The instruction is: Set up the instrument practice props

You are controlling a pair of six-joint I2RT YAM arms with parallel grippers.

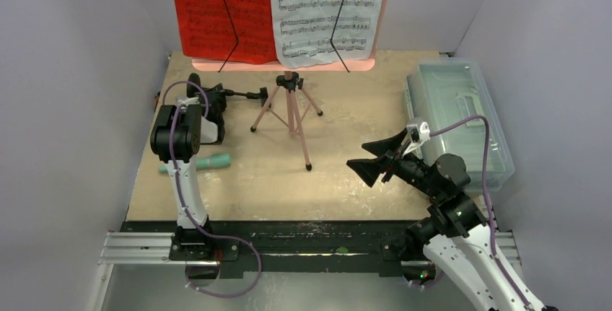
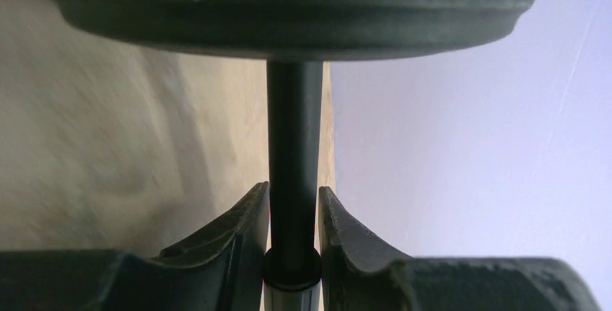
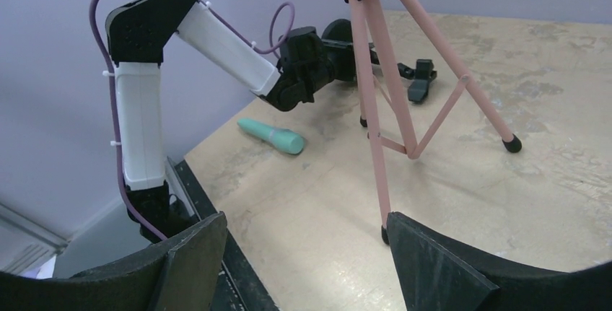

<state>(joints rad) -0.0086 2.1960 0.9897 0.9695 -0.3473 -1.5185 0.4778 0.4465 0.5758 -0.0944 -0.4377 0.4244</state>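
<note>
The pink tripod music stand stands upright mid-table, with the red page and the white page on its desk at the back. The teal tube lies at the left. My left gripper is shut on the shaft of the small black round-base stand, which is held on its side. In the left wrist view my left gripper clamps the shaft below the round base. My right gripper is open and empty, and it also shows in the right wrist view near a tripod foot.
A clear plastic lidded box sits at the right edge beside my right arm. Grey walls close in the table on three sides. The tripod legs spread across the middle. The teal tube lies near the left arm's base.
</note>
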